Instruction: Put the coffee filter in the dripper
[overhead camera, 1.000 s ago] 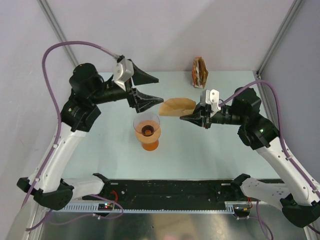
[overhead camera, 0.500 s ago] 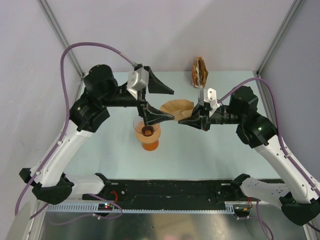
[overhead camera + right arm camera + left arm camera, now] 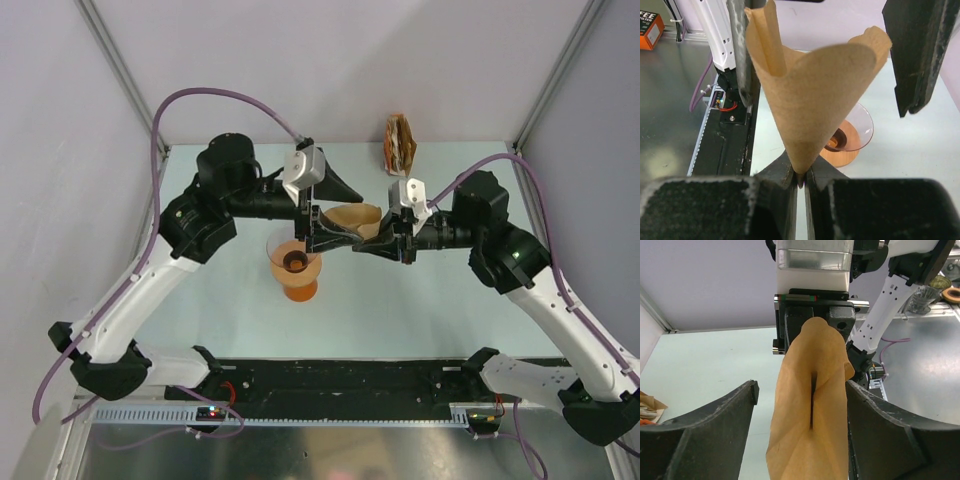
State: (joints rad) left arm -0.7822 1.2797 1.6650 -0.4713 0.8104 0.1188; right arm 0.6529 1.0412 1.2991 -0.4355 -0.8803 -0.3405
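Paper, tan, thin and creased into a cone: the coffee filter [image 3: 815, 95] hangs above the counter [image 3: 420, 300], just right of and beyond the dripper [image 3: 294, 262], its tip pinched in my right claw [image 3: 800, 180] and its wide mouth facing left. My left claw [image 3: 801, 387] is spread, a finger on either side of that mouth. A second ago that claw hung left of the filter; it has since swung right around it.

Three views meeting at the filter [image 3: 352, 214]
The top camera is looking down from behind over the whole table [image 3: 430, 290]; the wrist cameras are facing each other at close range (one from either side), and all three are sharing the filter.
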